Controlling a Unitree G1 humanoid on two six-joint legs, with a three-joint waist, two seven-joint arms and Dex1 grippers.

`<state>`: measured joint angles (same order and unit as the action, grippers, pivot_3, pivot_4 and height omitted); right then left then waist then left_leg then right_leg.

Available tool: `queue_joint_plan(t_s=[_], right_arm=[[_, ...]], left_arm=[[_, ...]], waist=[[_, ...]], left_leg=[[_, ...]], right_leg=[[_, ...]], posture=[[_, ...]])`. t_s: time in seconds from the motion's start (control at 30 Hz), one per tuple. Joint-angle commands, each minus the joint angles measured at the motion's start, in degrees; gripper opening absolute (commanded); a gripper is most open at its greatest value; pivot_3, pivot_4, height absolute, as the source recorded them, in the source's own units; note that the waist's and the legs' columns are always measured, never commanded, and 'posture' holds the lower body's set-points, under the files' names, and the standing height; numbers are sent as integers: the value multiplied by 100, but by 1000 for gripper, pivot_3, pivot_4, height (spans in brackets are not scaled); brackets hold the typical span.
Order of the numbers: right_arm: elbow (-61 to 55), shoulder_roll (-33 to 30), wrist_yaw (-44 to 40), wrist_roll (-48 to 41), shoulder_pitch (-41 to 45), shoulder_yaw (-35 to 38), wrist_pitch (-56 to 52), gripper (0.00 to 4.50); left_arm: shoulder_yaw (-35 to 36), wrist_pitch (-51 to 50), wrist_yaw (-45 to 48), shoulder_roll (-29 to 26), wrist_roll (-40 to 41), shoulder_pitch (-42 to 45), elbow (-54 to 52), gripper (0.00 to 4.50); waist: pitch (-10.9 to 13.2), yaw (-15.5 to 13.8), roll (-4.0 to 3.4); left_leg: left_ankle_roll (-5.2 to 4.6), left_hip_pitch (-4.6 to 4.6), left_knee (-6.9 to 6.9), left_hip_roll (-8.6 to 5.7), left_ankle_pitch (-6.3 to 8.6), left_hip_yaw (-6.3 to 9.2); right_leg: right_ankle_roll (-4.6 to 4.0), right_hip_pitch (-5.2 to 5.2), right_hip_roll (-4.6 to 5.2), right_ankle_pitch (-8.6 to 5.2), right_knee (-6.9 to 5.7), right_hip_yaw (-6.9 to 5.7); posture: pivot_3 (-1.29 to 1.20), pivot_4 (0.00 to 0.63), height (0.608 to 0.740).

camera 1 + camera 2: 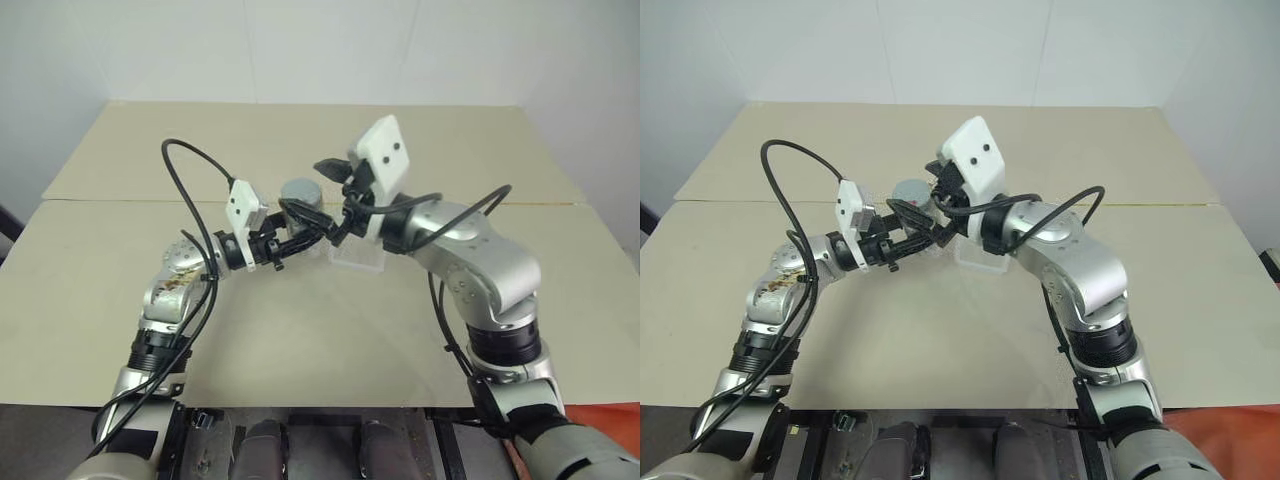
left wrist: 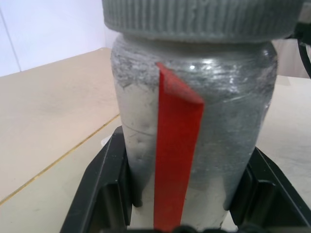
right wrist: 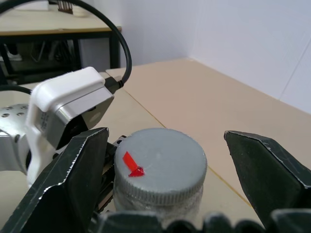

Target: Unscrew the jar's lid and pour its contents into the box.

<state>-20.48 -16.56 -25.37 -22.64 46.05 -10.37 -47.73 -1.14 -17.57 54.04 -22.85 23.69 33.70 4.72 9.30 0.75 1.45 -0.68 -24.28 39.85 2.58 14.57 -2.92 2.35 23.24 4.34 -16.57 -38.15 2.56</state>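
My left gripper (image 2: 187, 204) is shut on the jar (image 2: 194, 121), a silver cylinder with a red stripe, and holds it upright by its body. The grey lid (image 3: 160, 162) sits on top of the jar with a small red mark on it. My right gripper (image 3: 165, 145) is open, and its black fingers (image 3: 77, 179) stand on either side of the lid with a gap to it. In the head views the jar (image 1: 302, 197) is at the table's middle between both grippers. The clear box (image 1: 358, 257) lies on the table just right of it. The contents are hidden.
The beige table (image 1: 300, 330) has a seam line (image 1: 110, 200) running across it behind the arms. Black cables (image 1: 190, 160) loop from both wrists. Another table with a dark frame (image 3: 73, 36) stands beyond, by the wall.
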Motion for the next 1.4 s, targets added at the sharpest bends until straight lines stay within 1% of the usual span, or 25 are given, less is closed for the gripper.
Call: queue_joint_plan(t_s=[0.03, 0.27, 0.87, 1.17, 1.4], right_arm=[[-66, 77, 113, 160, 171, -4, 140, 4455], [73, 67, 138, 319, 151, 42, 90, 4455], [-292, -558, -341, 65, -198, 330, 60, 4455], [-416, -760, -528, -206, -310, 446, 146, 4455], [-614, -879, -1099, -921, -483, 794, 104, 4455]], left_arm=[[27, 52, 94, -45, 81, 77, -276, 2072], [58, 31, 181, -103, 122, 37, -342, 2072], [257, 43, 866, -666, 439, -53, -327, 2072], [244, 98, 1061, -829, 524, -123, -315, 2072], [261, 114, 1151, -832, 487, -125, -283, 2072]], waist=[[0, 0, 0], [0, 1, 0], [0, 1, 0], [0, 1, 0], [0, -3, 0]], left_leg=[[0, 0, 0, 0, 0, 0], [0, 0, 0, 0, 0, 0], [0, 0, -2, 1, 0, 0], [-1, 0, -2, 1, 0, 0], [-1, 0, -2, 1, 0, 0]], right_leg=[[0, 0, 0, 0, 0, 0], [0, 0, 0, 0, 2, 0], [0, 0, -1, 0, 6, -1], [0, 0, 0, 0, 7, 0], [0, -2, -1, 0, 9, -1]], posture=[[0, 150, 740], [0, 150, 740], [0, 150, 740], [0, 150, 740], [0, 150, 740]])
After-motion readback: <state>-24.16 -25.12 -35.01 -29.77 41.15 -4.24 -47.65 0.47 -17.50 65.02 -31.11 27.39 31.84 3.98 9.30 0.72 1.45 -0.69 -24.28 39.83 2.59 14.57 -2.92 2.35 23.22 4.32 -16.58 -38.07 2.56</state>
